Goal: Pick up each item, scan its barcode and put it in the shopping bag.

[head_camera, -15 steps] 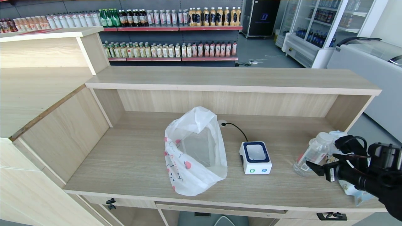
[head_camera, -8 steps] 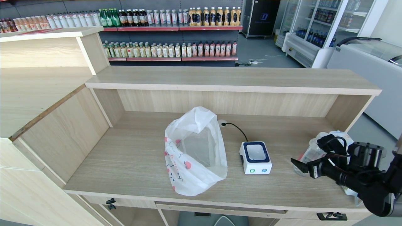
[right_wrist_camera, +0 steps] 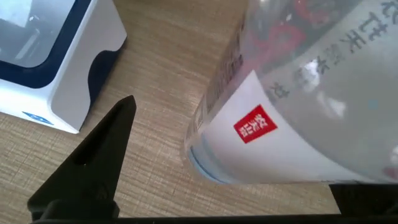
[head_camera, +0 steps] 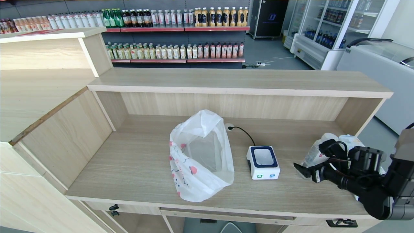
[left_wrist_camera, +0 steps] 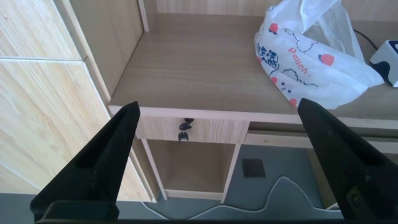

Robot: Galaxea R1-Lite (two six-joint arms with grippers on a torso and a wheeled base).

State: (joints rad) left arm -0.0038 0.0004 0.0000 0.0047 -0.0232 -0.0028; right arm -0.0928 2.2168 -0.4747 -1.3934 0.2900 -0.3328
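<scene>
A clear plastic bottle with a white label and a red mark stands at the right end of the wooden counter. My right gripper is open at its lower part; the bottle lies between the two dark fingers, not clamped. The white shopping bag with red prints stands open at mid-counter. The white and blue scanner sits between bag and bottle. My left gripper is open and holds nothing, off the counter's front left edge, with the bag beyond it.
A pale blue-and-white packet lies to the right of the bottle, partly hidden by my right arm. The scanner's black cable runs to the back wall. A raised shelf and side walls enclose the counter. The scanner is close beside the right gripper.
My right arm has moved left along the counter, and its fingers now straddle the bottle's lower part. The bottle has shifted slightly left. Bag and scanner have not moved.
</scene>
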